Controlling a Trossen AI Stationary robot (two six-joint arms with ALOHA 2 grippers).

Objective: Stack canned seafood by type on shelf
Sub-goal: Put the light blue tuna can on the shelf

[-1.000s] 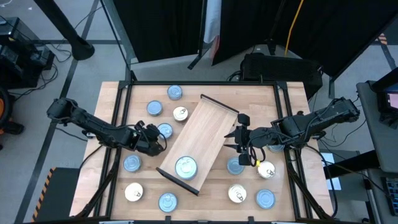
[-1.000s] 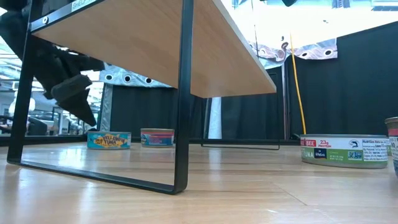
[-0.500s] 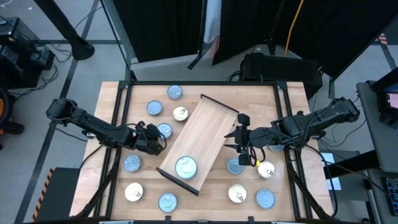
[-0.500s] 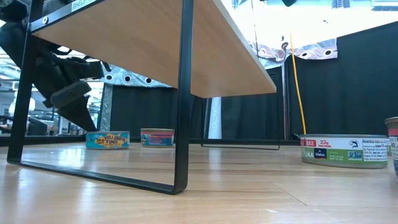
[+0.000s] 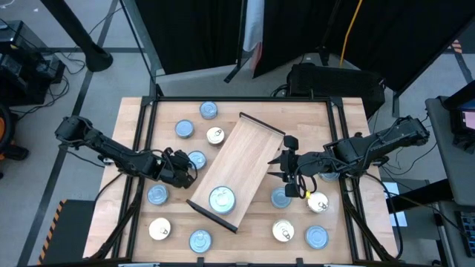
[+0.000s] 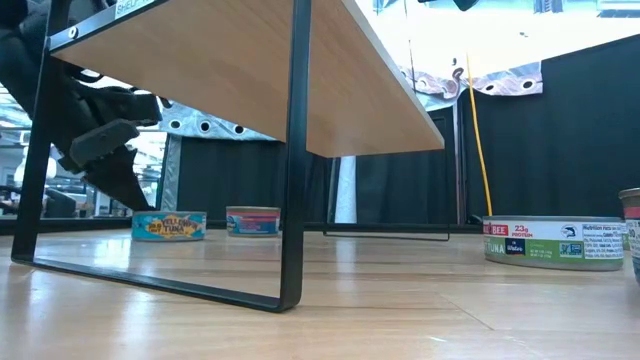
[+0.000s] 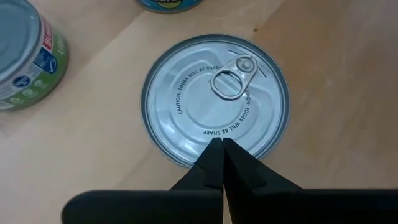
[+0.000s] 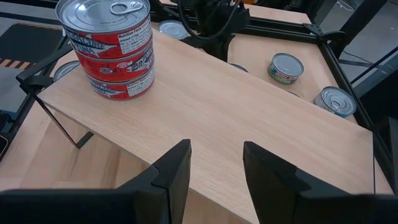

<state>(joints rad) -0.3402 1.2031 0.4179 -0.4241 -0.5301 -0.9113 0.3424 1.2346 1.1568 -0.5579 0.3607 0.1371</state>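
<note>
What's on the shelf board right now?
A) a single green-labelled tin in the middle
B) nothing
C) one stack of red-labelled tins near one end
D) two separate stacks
C: the right wrist view shows one stack of red-labelled tins standing near one end of the shelf board, the rest of it bare.

Red-labelled tins (image 8: pixel 113 48) stacked on shelf (image 8: pixel 249 118)

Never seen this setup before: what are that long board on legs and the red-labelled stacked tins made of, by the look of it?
The shelf looks like pale wood or wood laminate, matte with faint grain, on thin black legs, probably metal. The stacked tins look like shiny metal with a pull-tab lid and glossy red wraps, probably paper.
</note>
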